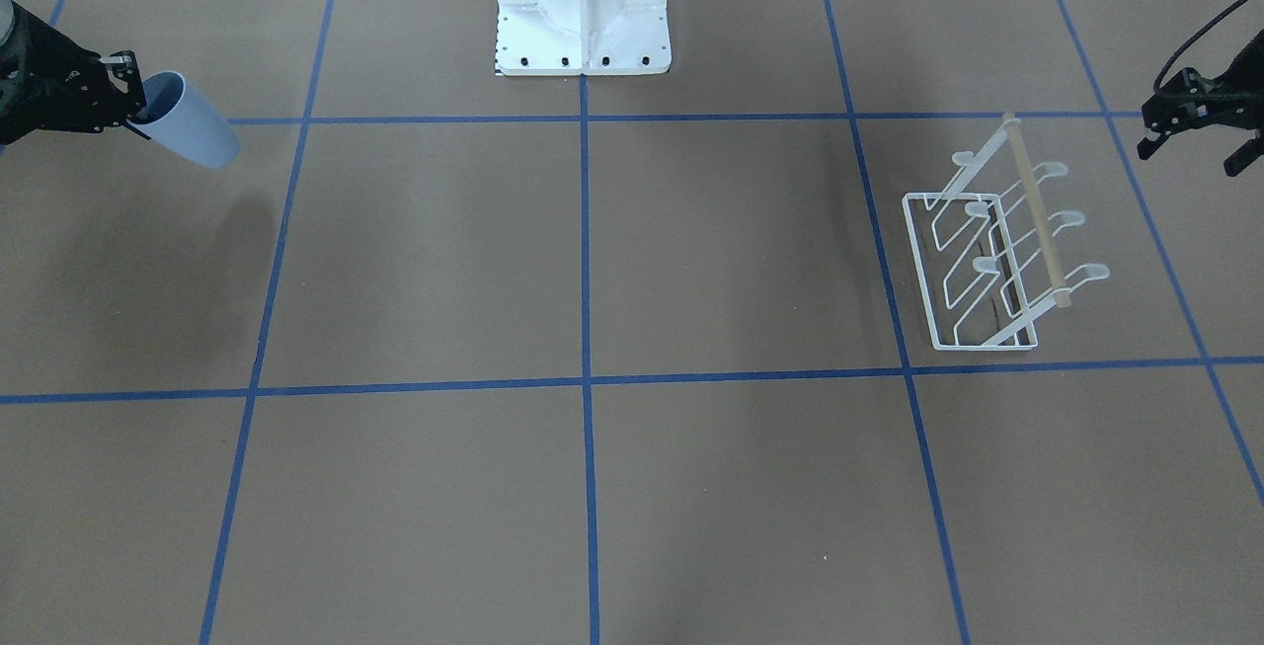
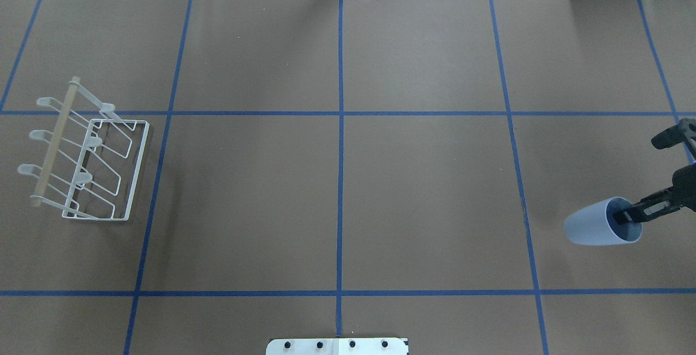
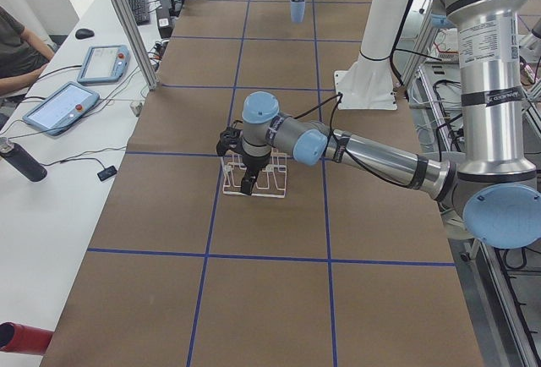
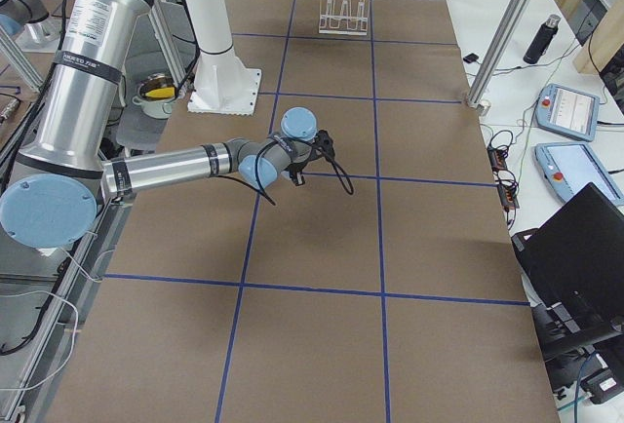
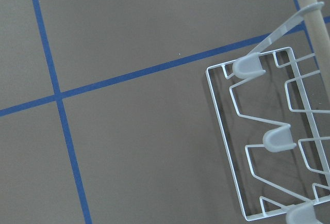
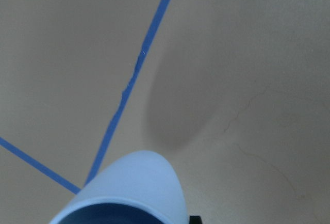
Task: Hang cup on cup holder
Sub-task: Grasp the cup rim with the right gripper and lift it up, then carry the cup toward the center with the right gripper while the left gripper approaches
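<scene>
At the front-facing view's left edge, the cup (image 1: 193, 126) is pinched at its rim by the right gripper (image 1: 133, 102), one finger inside, and is held above the table (image 1: 711, 260). The left gripper (image 1: 1190, 156) is seen spread near the cup holder (image 1: 1036, 205). In the overhead view, cup and holder are shown well apart, at opposite ends.

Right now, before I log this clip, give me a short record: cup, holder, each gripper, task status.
cup: pale blue, tilted, held in the air by its rim
cup holder: standing on the robot's left side, nothing hung on it
right gripper: shut on the cup, one finger inside its mouth
left gripper: open, empty, near the cup holder
task status: cup not yet hung
</scene>
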Controlling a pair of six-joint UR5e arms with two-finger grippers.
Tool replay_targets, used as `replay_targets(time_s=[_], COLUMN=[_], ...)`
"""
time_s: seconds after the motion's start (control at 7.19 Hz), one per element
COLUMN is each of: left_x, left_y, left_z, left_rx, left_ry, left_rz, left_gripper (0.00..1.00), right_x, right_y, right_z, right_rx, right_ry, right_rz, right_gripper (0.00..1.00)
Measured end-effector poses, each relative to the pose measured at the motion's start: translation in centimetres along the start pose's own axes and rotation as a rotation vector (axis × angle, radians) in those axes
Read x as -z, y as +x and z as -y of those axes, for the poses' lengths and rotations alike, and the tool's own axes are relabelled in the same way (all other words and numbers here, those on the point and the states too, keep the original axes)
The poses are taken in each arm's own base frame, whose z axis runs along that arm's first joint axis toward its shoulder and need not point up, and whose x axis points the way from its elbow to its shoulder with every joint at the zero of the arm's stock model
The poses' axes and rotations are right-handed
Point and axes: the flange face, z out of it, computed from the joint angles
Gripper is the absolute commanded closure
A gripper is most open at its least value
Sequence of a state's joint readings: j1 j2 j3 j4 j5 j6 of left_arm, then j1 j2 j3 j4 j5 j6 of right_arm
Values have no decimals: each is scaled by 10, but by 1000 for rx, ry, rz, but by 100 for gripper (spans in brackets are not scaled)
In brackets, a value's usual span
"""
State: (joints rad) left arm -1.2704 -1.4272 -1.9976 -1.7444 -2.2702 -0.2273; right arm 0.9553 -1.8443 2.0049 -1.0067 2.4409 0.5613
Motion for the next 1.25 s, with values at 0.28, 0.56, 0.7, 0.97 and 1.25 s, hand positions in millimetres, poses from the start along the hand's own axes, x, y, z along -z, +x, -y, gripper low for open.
replay_targets(time_s=[0.28, 0.56, 0.7, 0.97, 1.25], left_x=[5, 2, 1, -15, -22], left_y=[27, 69, 82, 151, 233], left_z=[28, 67, 85, 118, 150], left_rx=[-76, -160, -132, -16, 164], left_ry=[47, 93, 121, 174, 195], left_rz=[-30, -72, -94, -200, -338], left_gripper=[2, 2, 2, 2, 2], right_x=[2, -14, -24, -29, -21], right_y=[-51, -125, -161, -221, -254], right_z=[79, 149, 167, 192, 199], right_rx=[-121, -200, -194, -192, -182], right_ry=[73, 83, 74, 72, 100], right_rz=[75, 159, 190, 246, 313], right_gripper=[100, 100, 100, 100, 100])
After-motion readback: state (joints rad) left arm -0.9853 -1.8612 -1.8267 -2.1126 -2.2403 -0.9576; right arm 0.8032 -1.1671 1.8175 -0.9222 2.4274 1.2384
